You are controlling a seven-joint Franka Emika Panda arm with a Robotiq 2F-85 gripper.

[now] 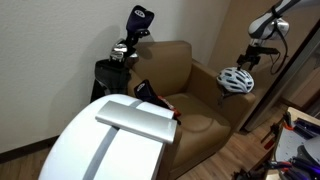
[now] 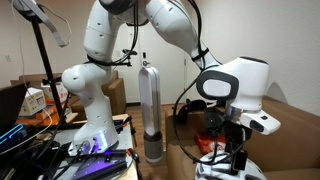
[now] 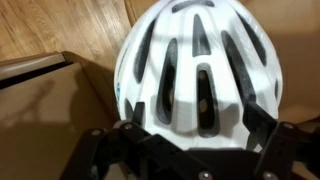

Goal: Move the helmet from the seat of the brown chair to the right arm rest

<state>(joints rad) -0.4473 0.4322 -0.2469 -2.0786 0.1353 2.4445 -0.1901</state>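
Observation:
The white helmet (image 1: 235,80) with dark vents rests on an arm rest of the brown chair (image 1: 185,70), at the right in an exterior view. It fills the wrist view (image 3: 195,60) and its top shows low in an exterior view (image 2: 222,172). My gripper (image 3: 198,108) hangs right over the helmet's near end. Its two black fingers are spread wide apart over the shell and look open. The gripper also shows above the helmet in both exterior views (image 1: 250,62) (image 2: 228,148). I cannot tell whether the fingers touch the shell.
A black golf bag with clubs (image 1: 125,55) stands behind the chair. A black and red item (image 1: 150,95) lies on the seat. A big white object (image 1: 115,140) fills the foreground. A tall silver cylinder (image 2: 150,110) stands by the robot's base. Wooden floor (image 3: 60,25) lies beside the arm rest.

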